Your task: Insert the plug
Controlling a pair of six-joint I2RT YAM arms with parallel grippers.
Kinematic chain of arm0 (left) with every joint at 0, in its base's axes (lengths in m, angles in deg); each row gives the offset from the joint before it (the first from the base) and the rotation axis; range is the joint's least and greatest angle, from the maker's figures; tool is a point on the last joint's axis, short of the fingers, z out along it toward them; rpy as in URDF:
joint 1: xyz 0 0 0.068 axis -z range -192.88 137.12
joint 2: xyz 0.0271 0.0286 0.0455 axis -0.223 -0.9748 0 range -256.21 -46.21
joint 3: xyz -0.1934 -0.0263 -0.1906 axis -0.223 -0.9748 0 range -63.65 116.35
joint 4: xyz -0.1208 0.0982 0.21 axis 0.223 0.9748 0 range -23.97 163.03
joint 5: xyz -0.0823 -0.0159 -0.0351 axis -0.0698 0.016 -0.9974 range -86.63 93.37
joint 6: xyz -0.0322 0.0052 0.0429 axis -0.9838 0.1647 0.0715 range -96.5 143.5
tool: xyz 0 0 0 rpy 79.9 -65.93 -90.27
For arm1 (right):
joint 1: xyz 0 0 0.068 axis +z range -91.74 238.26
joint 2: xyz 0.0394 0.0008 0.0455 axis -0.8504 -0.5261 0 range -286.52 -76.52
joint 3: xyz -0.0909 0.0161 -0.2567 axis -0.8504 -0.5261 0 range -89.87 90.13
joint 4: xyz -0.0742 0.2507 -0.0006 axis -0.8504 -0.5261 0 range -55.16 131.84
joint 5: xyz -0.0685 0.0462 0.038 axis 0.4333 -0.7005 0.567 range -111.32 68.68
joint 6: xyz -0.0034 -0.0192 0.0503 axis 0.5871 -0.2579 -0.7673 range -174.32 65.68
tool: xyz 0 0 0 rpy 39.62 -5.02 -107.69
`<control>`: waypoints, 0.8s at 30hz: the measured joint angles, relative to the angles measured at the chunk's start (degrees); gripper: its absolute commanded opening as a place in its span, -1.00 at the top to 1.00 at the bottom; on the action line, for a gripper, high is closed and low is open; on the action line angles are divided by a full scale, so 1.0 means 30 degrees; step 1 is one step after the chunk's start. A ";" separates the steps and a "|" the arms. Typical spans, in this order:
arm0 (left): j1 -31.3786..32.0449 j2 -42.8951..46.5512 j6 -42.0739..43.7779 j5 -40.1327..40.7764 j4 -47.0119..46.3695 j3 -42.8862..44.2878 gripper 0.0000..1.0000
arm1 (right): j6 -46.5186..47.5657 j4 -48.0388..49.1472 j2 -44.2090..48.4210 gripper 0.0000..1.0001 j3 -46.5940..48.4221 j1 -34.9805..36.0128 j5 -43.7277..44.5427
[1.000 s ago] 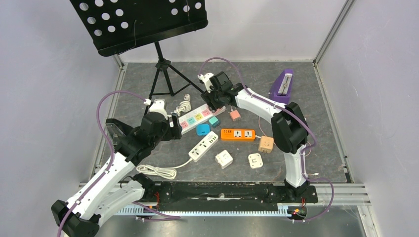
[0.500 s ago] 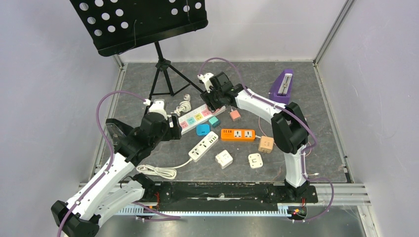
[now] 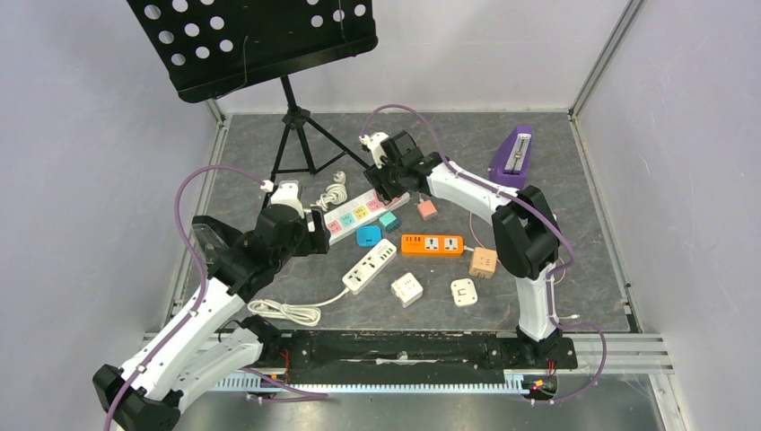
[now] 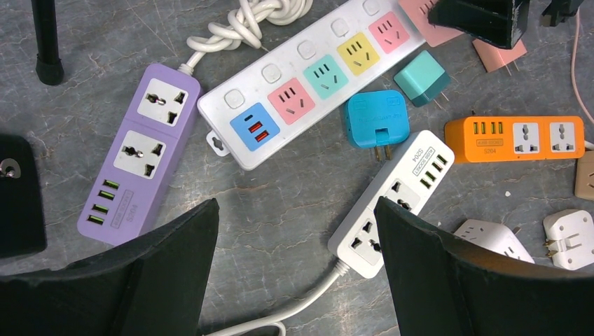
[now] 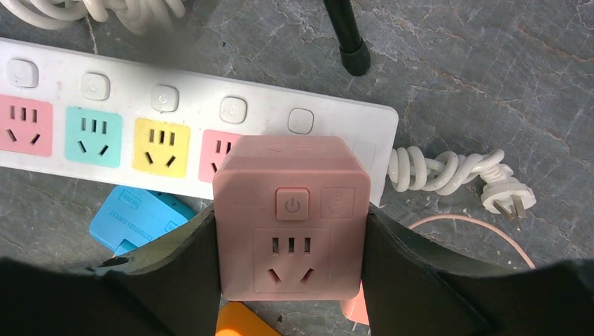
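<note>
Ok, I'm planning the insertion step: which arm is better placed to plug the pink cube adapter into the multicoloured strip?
Right. The right gripper is shut on the pink cube adapter, poised over the multicoloured strip. The left gripper is open and empty, off by the purple strip.

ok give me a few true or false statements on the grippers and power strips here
1. The right gripper is shut on the pink cube adapter. True.
2. The left gripper holds the blue adapter. False: it is open and empty, and the blue adapter lies on the table.
3. The orange power strip has a plug in it. False: both its sockets are empty.
4. The purple power strip lies beside the multicolour strip. True.
</note>
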State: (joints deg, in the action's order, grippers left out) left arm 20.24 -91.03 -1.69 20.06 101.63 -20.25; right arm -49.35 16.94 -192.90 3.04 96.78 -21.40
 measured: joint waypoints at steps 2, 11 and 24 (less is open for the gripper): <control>0.0000 0.0000 0.0000 0.0000 0.0000 -0.0015 -0.75 | -0.0080 0.0015 -0.0095 1.00 0.0087 0.0000 0.0015; 0.0000 0.0000 0.0000 0.0146 0.0000 -0.0102 -0.75 | -0.0539 0.0306 -0.0321 1.00 0.0255 0.0007 0.0364; 0.0000 0.0095 0.0007 0.0284 0.0000 -0.0102 -0.75 | -0.1005 -0.0882 -0.0525 1.00 0.0933 0.0248 0.1647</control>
State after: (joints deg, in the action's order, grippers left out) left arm 20.24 -90.74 -1.67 20.91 101.63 -20.56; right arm -52.36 14.29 -194.47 5.83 97.52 -16.46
